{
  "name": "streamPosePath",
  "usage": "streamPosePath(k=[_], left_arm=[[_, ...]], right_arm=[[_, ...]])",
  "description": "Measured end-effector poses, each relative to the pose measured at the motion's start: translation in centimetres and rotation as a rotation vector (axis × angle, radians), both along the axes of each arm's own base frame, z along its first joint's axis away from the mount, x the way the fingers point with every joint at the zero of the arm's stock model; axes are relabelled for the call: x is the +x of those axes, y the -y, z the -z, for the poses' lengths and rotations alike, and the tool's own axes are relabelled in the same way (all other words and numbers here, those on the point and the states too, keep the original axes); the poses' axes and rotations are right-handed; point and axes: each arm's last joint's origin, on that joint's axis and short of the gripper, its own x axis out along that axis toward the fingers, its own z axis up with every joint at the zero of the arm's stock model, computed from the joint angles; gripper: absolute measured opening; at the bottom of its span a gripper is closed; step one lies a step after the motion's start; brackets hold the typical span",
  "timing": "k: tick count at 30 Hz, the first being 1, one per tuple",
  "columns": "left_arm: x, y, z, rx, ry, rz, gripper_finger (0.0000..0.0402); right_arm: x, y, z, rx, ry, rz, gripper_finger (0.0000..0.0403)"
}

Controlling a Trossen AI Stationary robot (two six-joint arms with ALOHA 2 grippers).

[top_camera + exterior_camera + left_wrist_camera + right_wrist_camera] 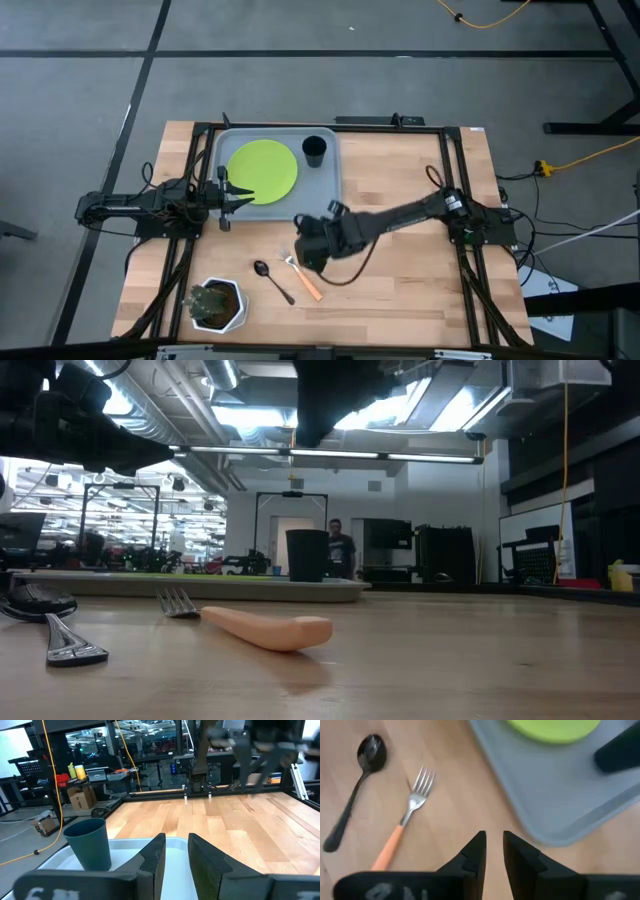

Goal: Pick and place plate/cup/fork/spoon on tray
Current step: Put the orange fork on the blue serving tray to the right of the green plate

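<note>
1. The tray (332,185) lies on the table just beyond the right gripper (300,250), its near rim close ahead of the fingertips in the right wrist view. It already carries two of the four items.
2. The plate (263,169) sits flat on the tray's left part, directly in front of the left gripper (237,194), which waits over the tray's left edge with nothing between its fingers. Their tips stand a narrow gap apart.
3. The cup (314,150) stands upright in the tray's far corner, beyond the plate and well apart from the right gripper.
4. The fork (409,813) lies on bare wood just beside the right gripper, on the side away from the tray. Its tines point toward the tray and the orange handle runs back alongside the fingers.
5. The spoon (354,788) lies farther out on that same side, beyond the fork and not touching it.
6. Right gripper: raised above the table, touching nothing and holding nothing, with only a slim gap between the fingertips.
7. Judgement: the step in hand appears to be fetching the fork. To do it well, the fingers need to spread wider, shift sideways over the handle, turn to straddle it across its length, and descend squarely to the wood. The handle is low and rounded, so a skewed closure could roll it toward the spoon.
</note>
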Motion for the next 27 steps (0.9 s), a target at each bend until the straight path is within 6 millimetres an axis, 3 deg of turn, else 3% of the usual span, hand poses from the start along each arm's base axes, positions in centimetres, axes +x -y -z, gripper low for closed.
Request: streamPosePath(k=[4,16,22,27], left_arm=[[0.0,0.0,0.0,0.000,0.000,0.000,0.0076],[0.0,0.0,0.0,0.000,0.000,0.000,0.0076],[0.0,0.0,0.0,0.000,0.000,0.000,0.0076],[0.0,0.0,0.0,0.000,0.000,0.000,0.0077]], right_arm=[[0.2,-1.1,2.8,0.090,0.043,0.068,0.0069],[1.1,-1.6,9.2,0.258,0.195,0.081,0.0069],[0.9,-1.6,11.3,0.285,0.231,0.089,0.0069],[1.1,-2.2,10.9,0.309,0.271,0.106,0.0070]])
